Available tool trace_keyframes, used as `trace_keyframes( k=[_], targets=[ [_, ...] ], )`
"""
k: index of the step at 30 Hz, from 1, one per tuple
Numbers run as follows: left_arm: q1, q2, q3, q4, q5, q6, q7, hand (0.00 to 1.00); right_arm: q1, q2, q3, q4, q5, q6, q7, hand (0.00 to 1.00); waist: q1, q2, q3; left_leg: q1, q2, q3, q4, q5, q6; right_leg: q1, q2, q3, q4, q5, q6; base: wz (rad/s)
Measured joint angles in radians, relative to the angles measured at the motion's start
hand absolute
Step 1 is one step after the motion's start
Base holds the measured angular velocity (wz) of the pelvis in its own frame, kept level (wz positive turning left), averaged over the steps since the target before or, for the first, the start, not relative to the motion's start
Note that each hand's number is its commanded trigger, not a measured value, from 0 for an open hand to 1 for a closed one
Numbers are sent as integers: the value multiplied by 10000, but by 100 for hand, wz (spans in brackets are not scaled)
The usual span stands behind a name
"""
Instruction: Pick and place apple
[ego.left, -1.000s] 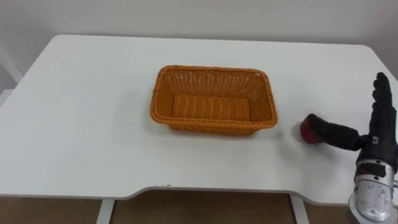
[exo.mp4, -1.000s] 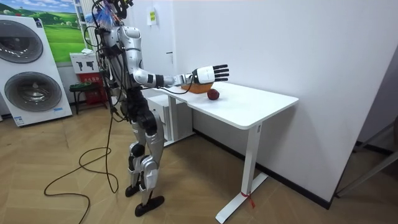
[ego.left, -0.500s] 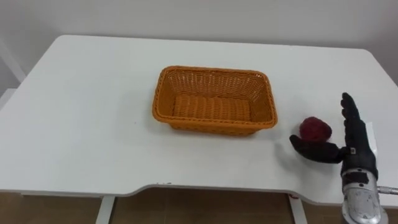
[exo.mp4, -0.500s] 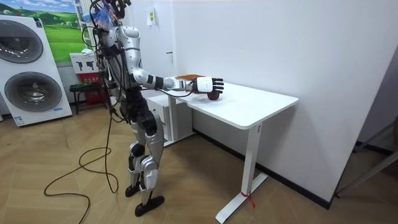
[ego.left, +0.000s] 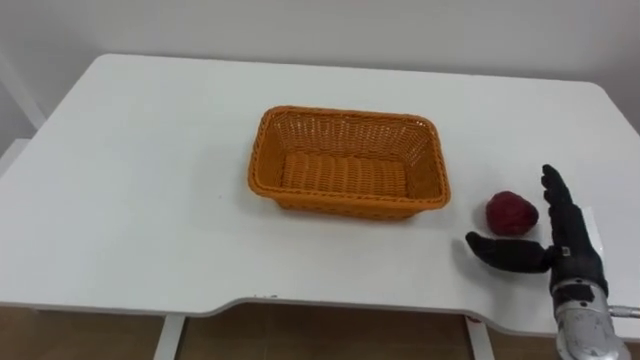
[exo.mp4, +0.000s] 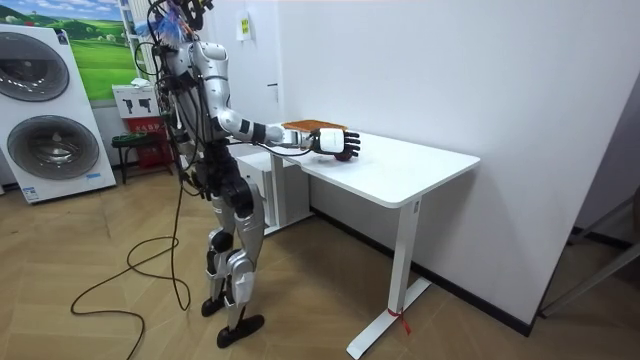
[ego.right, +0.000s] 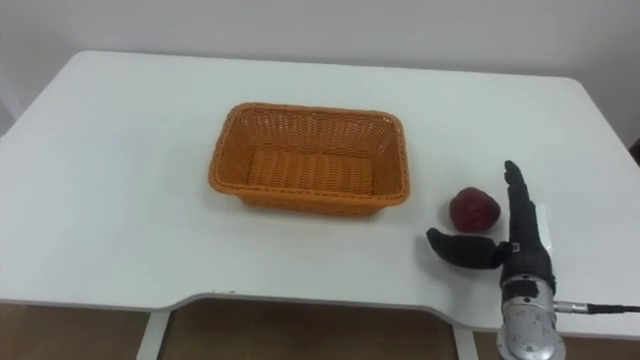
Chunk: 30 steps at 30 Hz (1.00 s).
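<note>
A dark red apple (ego.left: 511, 212) (ego.right: 473, 209) rests on the white table (ego.left: 150, 180), just right of an empty orange wicker basket (ego.left: 346, 162) (ego.right: 310, 158). My right hand (ego.left: 566, 243) (ego.right: 524, 240) is open beside the apple, on its right and near side, fingers straight and thumb reaching out below the fruit. The hand is close to the apple without closing on it. In the room view the right hand (exo.mp4: 333, 141) stretches over the table's near end, by the apple (exo.mp4: 344, 154).
The table's front edge (ego.left: 300, 305) runs close below the hand. In the room view I stand at the table's long front side, with a washing machine (exo.mp4: 55, 115) behind on the room view's left and a wall behind the table.
My right hand has come down and drawn back toward the front edge, uncovering the apple, which now lies left of the fingers. Basket and apple stay in place.
</note>
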Motion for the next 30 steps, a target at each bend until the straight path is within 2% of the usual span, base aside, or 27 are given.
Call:
trace_keyframes(
  k=[4, 15, 18, 22, 25, 26, 27, 28, 30],
  targets=[
    [38, 26, 232, 0, 1, 42, -5, 0, -76, -23, -38, 316, -2, 130, 200, 0, -13, -91, 5, -9, 3, -56, 15, 2, -3, 24, -2, -84, -8, 0, 0, 3],
    [173, 31, 225, 18, 6, 175, -1, 0, -804, -154, -33, 1497, -4, 242, 891, 0, -21, -284, 68, -16, -14, -160, 117, 2, -2, 199, -14, -187, -2, 0, 0, 2],
    [190, 32, 210, 18, 2, 177, 6, 0, -812, -174, -35, 1533, -3, 350, 1112, 0, -28, -333, 63, -32, -34, -256, 165, -3, 1, 230, -21, -261, -88, 0, -1, 9],
    [196, 54, 6, 19, 3, 182, 6, 0, -945, -527, -32, 1866, -15, 341, 1433, 0, -39, -340, 65, -3, -61, -344, 180, -4, 3, 321, -38, -365, -155, 9, 5, 7],
    [236, 60, -37, 31, 2, 204, -20, 0, -1158, -594, -34, 2070, -19, 352, 1597, 0, -47, -338, 64, -17, -60, -383, 181, -4, 2, 323, -32, -387, -152, 9, 4, 0],
    [232, 63, -37, 29, 2, 216, -33, 0, -1200, -626, -36, 2095, -19, 374, 1643, 14, -49, -338, 63, -18, -62, -392, 181, -4, 2, 324, -32, -393, -153, 9, 4, 5],
    [226, 79, -45, 23, 2, 260, -66, 0, -1261, -686, -36, 2129, -19, 436, 1720, 86, -46, -339, 61, -18, -68, -420, 182, -3, 2, 331, -35, -414, -155, 9, 4, 5],
    [218, 109, -61, 8, 4, 325, -175, 0, -1287, -766, -33, 2135, -19, 446, 1818, 100, -30, -338, 61, -26, -71, -433, 182, -3, 2, 330, -36, -426, -162, 9, 4, 5],
    [216, 141, -63, 7, 5, 380, -263, 0, -1311, -861, -30, 2134, -19, 470, 1975, 100, -28, -337, 59, -34, -75, -444, 184, -3, 1, 331, -38, -441, -177, 9, 4, 0]
  ],
)
